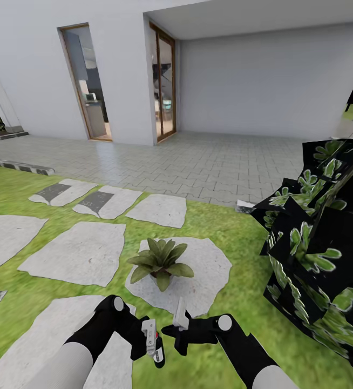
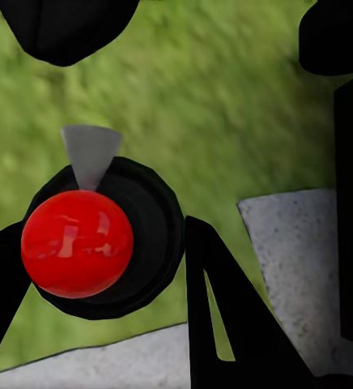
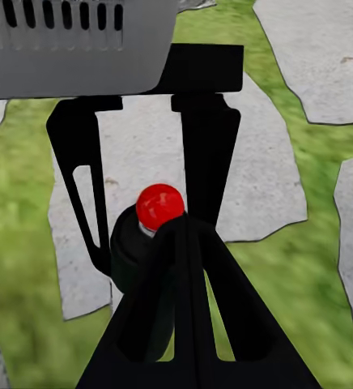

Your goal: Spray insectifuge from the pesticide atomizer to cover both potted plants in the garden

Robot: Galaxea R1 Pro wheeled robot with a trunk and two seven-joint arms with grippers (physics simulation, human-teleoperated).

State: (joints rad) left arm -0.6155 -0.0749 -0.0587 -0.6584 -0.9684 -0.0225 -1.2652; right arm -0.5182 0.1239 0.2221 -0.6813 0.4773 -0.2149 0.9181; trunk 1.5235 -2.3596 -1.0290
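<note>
Left arm (image 1: 98, 337) bent, atomizer (image 1: 158, 350) gripped

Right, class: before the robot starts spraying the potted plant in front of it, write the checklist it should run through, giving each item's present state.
1. Is the sprayer gripped between the fingers of the left end effector: ok.
2. Is the potted plant ahead and upright on its stone slab: ok.
3. Is the nozzle aimed at the potted plant: cannot tell.
4. Is the right end effector clear of the sprayer: cannot tell, it sits very close.
5. Is the way from sprayer to potted plant free: ok, bare slab between.
</note>
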